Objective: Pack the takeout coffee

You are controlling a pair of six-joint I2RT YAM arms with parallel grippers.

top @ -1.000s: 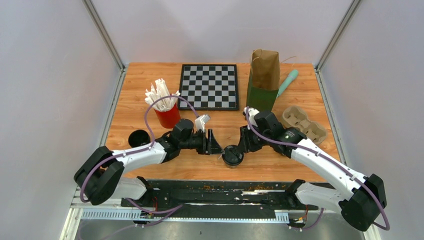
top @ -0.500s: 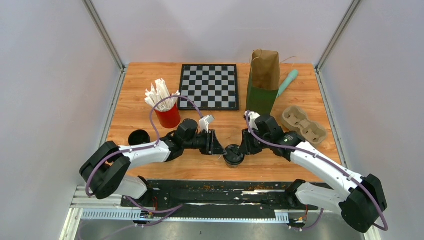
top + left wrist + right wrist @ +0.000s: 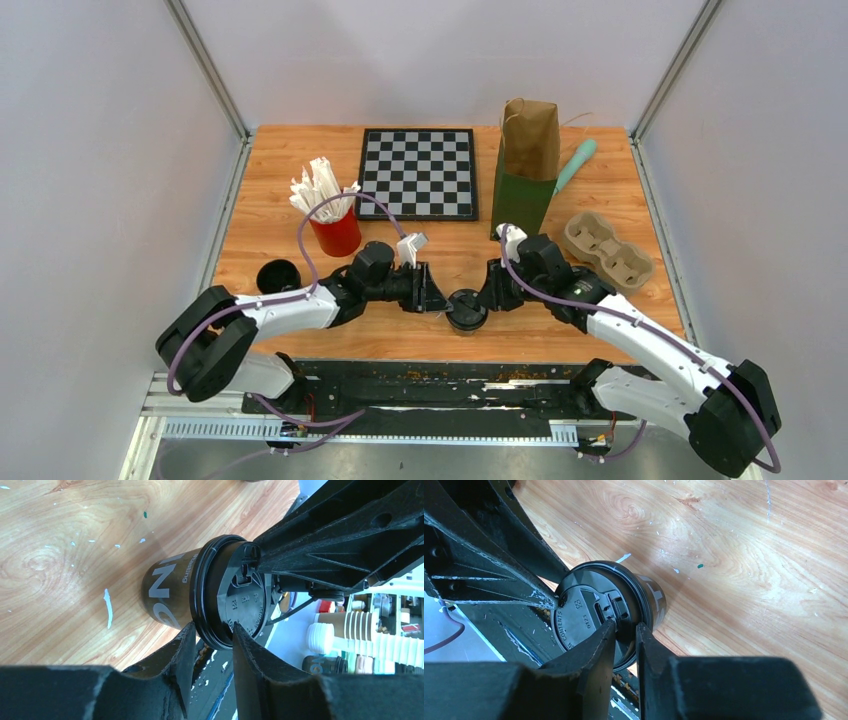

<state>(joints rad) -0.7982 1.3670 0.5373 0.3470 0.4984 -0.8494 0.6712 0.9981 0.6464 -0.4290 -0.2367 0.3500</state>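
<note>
Two cups: one dark coffee cup [image 3: 465,312] with a black lid [image 3: 239,602] stands upright on the table [image 3: 270,200], close to the front edge and between my two arms. A second dark cup [image 3: 278,275] stands well apart, at the left.
Left fingers [image 3: 172,660]: clenched on the rim of the lid from the left side; the rim sits between them, one finger at the brown wall and one over the top of the lid.
Right fingers [image 3: 594,647]: clenched on the opposite edge of the same lid, and the rim is pinched between them.
Cup wall: brown, with pale letters; I can read only a part of them.
Table surface: light wood with small white flecks around the cup.
Red cup [image 3: 338,234]: left of the middle, full of white wrapped straws.
Chessboard [image 3: 418,172]: flat, at the back middle.
Paper bag [image 3: 530,150]: brown, upright, at the back right, well apart from the coffee cup.
Cardboard tray [image 3: 607,248]: at the right, in front of the bag.
</note>
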